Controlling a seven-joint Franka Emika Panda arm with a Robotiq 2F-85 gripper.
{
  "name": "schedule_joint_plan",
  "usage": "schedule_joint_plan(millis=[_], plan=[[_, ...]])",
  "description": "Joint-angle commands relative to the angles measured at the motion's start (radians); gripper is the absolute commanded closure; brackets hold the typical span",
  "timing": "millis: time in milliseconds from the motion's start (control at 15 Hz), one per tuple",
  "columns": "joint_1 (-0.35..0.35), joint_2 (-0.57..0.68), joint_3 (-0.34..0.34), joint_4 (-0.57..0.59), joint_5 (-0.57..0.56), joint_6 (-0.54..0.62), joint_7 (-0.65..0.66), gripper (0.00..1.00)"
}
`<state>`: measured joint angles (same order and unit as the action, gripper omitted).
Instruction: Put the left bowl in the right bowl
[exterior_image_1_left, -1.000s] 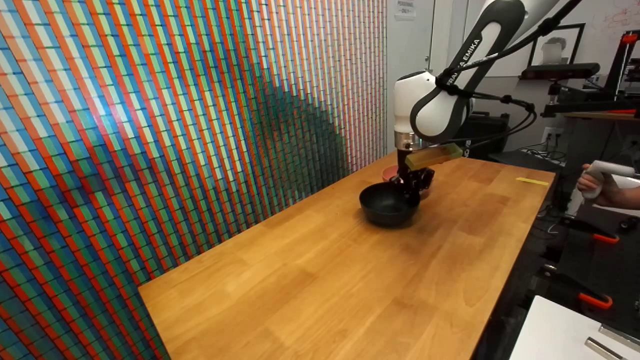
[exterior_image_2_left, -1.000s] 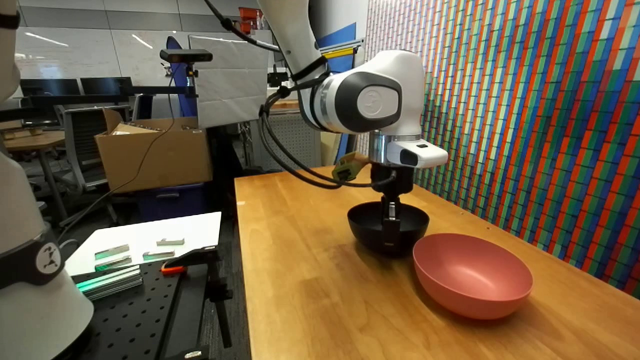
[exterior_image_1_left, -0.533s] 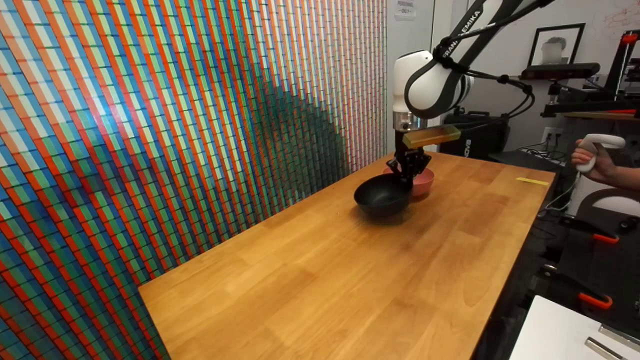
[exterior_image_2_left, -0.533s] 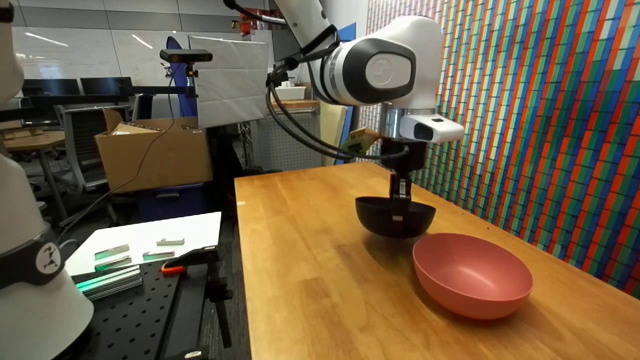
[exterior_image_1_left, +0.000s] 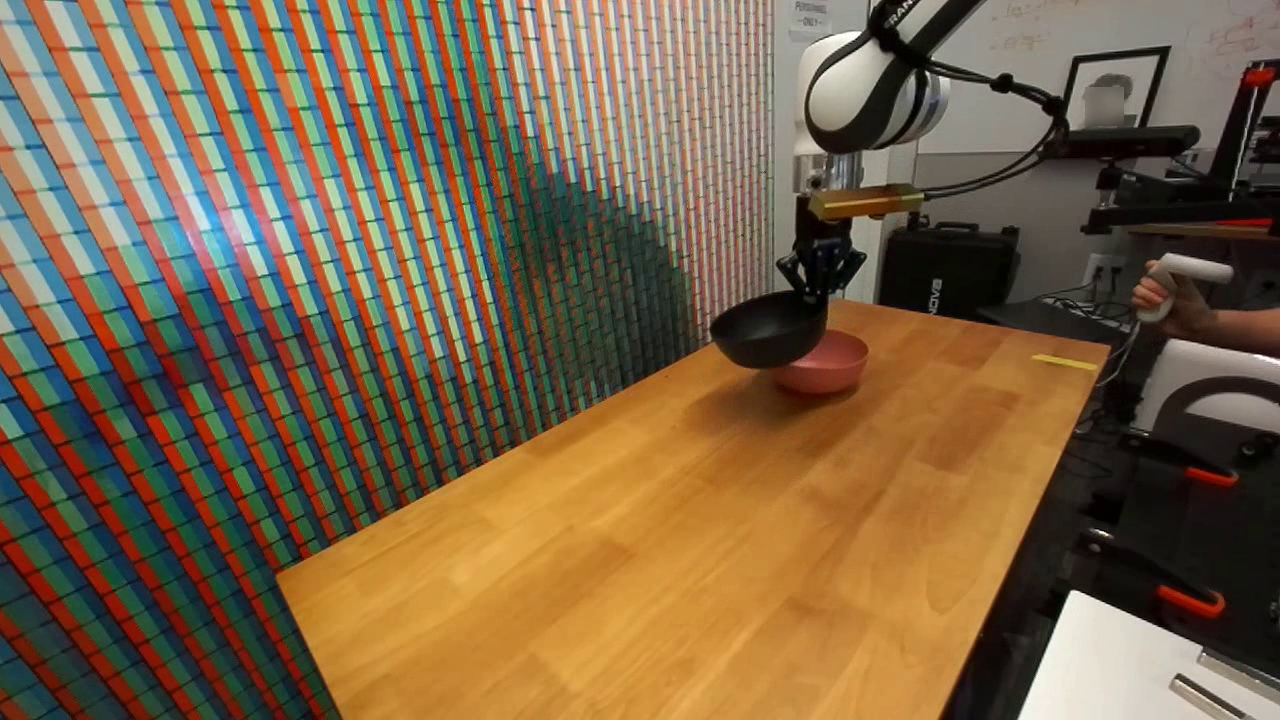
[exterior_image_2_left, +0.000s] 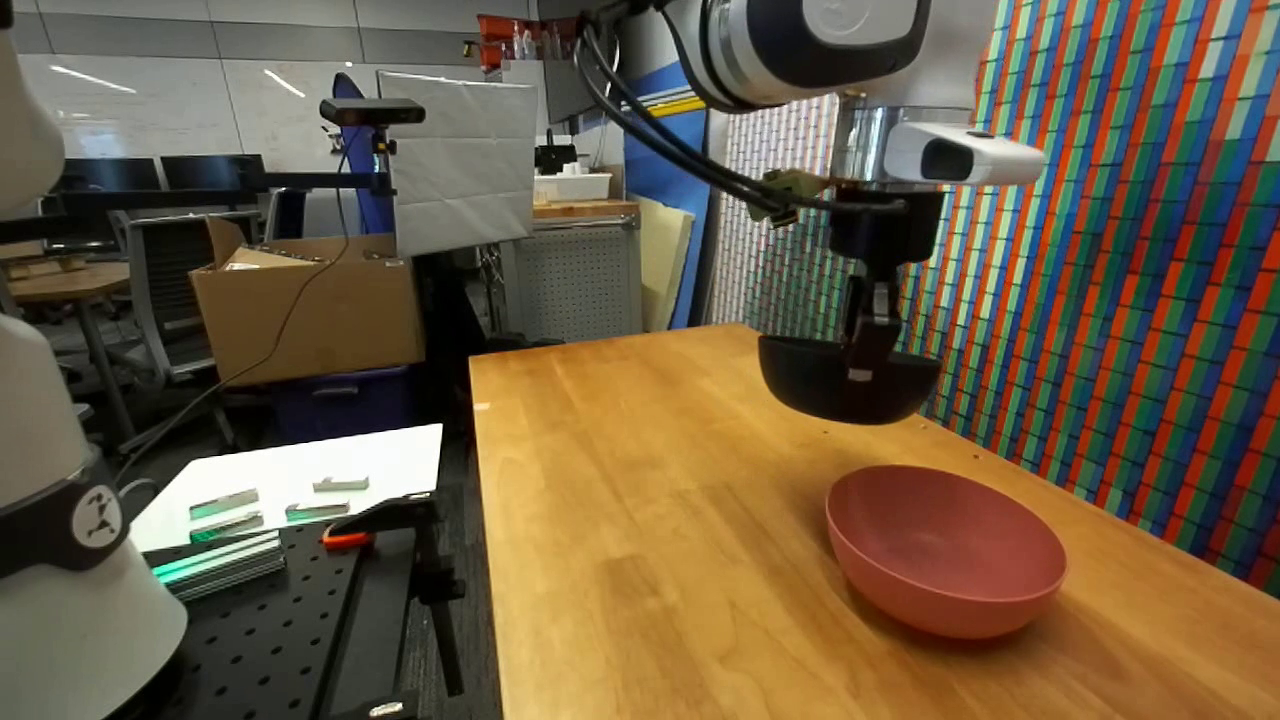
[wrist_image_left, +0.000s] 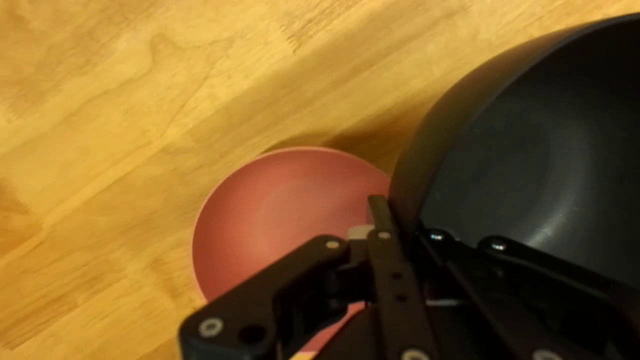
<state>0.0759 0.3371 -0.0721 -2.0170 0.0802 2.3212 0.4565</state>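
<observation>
The left bowl, black and shallow, hangs in the air in both exterior views (exterior_image_1_left: 762, 335) (exterior_image_2_left: 808, 382), slightly tilted. My gripper (exterior_image_2_left: 866, 365) is shut on its rim; the fingers also show in an exterior view (exterior_image_1_left: 816, 296). In the wrist view the fingers (wrist_image_left: 402, 225) pinch the rim of the black bowl (wrist_image_left: 520, 165), which fills the right side. The right bowl, salmon pink, stands upright on the table in both exterior views (exterior_image_1_left: 835, 366) (exterior_image_2_left: 945, 550). In the wrist view the pink bowl (wrist_image_left: 285, 210) lies below and left of the held bowl, partly hidden by the fingers.
The wooden table (exterior_image_1_left: 640, 560) runs along a wall with a colourful striped pattern (exterior_image_1_left: 350, 250). A white board with metal pieces (exterior_image_2_left: 400, 455) lies beside the table. A hand holding a white controller (exterior_image_1_left: 1180, 290) is at the right edge of an exterior view.
The black bowl has been lifted off the table in my gripper. It has risen and moved toward the pink bowl, which has not moved.
</observation>
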Motion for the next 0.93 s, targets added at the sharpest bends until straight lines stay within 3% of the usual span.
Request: schedule_joint_plan(millis=[0,867], plan=[[-0.03,0.0,-0.027,0.058,-0.034,-0.015,-0.001,0.96],[-0.103,0.058,-0.081,0.039,-0.074,0.011,-0.009,0.96]])
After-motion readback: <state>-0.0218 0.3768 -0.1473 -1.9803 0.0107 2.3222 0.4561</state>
